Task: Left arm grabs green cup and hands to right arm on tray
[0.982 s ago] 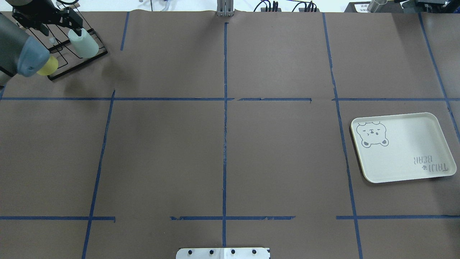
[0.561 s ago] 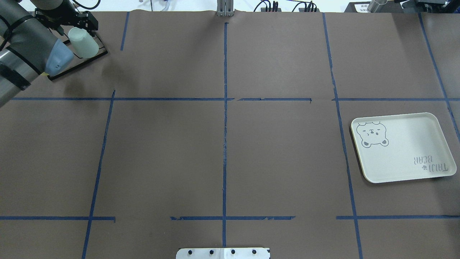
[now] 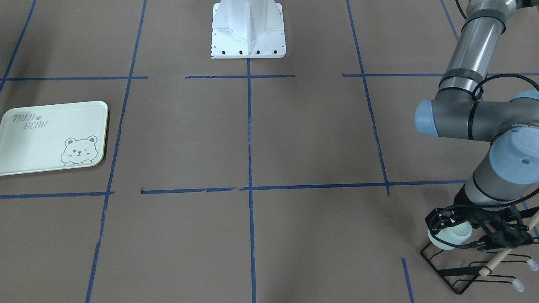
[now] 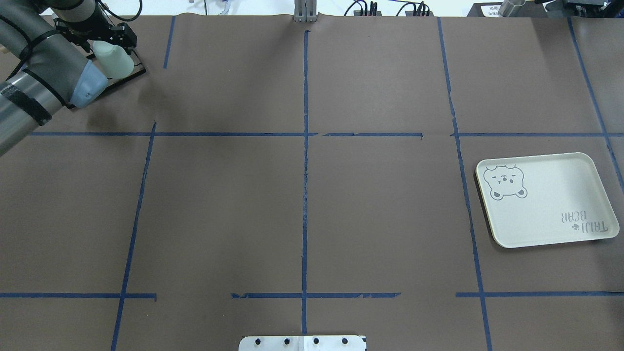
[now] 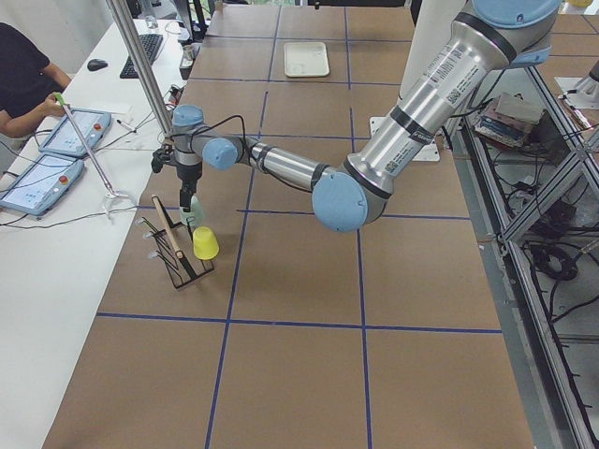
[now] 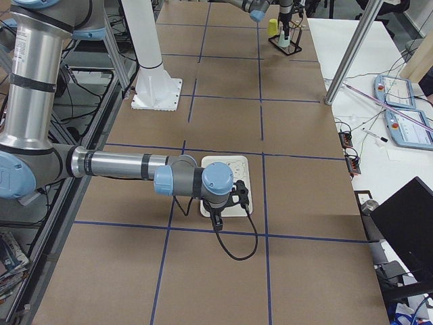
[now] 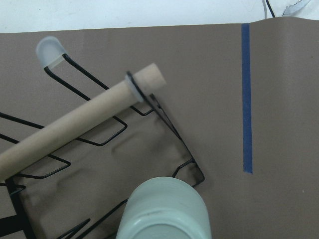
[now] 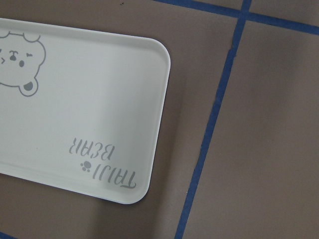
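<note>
The left pincer (image 3: 454,230) points down over the far left corner of the counter (image 4: 219,209), its jaws apart on either side of the green cup (image 3: 446,240). Cable and black housing crowd the fingers, so I cannot tell whether the pads touch the cup's wall. The cup sits upside down directly under the pincer, on a black wire rack (image 3: 438,271). In the wrist view its flat base fills the bottom edge and the rest is cut off, and no finger shows there at all. Just beside the pincer a wooden dowel (image 7: 75,129) slants across the rack, and past it one prong ends in a pale cap (image 7: 50,50). A yellow cup (image 5: 205,244) sits on the same rack next to the green one; from overhead the left arm (image 4: 44,63) hides it. Blue tape (image 7: 246,99) runs along the counter a little beyond the rack. Well away from this pincer, at the counter's opposite end, lies the tray (image 4: 551,195), bare but for its bear drawing (image 4: 504,182) and lettering. The right pincer (image 6: 218,222) hangs over that tray's edge, too small in the side view to say whether its jaws are apart or together. Its own wrist camera shows the tray's lettered corner, part of the bear and the taped counter alongside.
</note>
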`<state>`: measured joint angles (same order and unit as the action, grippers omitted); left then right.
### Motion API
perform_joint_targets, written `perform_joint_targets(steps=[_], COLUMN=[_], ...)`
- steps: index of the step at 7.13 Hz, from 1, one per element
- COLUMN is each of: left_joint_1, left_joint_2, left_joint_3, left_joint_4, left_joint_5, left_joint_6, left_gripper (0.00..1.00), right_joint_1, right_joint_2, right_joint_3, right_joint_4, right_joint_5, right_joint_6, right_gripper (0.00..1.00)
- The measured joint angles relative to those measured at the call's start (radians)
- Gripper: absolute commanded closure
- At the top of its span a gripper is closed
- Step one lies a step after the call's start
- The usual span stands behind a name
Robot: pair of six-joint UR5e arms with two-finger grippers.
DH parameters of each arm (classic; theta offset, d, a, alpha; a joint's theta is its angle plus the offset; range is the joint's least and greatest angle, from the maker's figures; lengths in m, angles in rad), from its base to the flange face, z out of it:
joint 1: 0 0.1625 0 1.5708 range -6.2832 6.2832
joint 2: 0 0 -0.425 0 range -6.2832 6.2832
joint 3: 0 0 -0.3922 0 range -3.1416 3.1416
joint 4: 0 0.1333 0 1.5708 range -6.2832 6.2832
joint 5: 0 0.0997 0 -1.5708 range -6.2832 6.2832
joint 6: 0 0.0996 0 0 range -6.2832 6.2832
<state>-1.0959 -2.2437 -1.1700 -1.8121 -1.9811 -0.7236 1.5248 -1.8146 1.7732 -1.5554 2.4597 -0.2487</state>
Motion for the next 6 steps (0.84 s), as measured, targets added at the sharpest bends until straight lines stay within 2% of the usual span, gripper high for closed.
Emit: perform_joint_targets(steps=[1, 2, 3, 4, 6], left_joint_1=[0.001, 0.001, 0.001, 0.001, -0.004], left_joint_2=[-0.001, -0.001, -0.002, -0.004, -0.008], left_joint_3=[0.012, 0.02, 0.026, 0.027, 0.007], left_joint_4=[-0.003, -0.004, -0.005, -0.006, 0.001], left_joint_5=[0.0, 0.0, -0.001, -0.001, -0.004], left_joint_6=[0.0, -0.002, -0.004, -0.012, -0.024], left_gripper=[0.08, 0.38, 0.8, 0.95, 0.99], right_joint_1=[0.0, 0.0, 0.0, 0.0, 0.0], right_joint_2=[0.0, 0.0, 0.0, 0.0, 0.0], right_joint_3=[-0.001, -0.001, -0.001, 0.0, 0.0], right_joint_4=[0.001, 0.001, 0.002, 0.002, 0.003], right_joint_5=[0.001, 0.003, 0.006, 0.008, 0.01], right_joint_6=[0.0, 0.0, 0.0, 0.0, 0.0], right_gripper=[0.0, 0.0, 0.0, 0.0, 0.0])
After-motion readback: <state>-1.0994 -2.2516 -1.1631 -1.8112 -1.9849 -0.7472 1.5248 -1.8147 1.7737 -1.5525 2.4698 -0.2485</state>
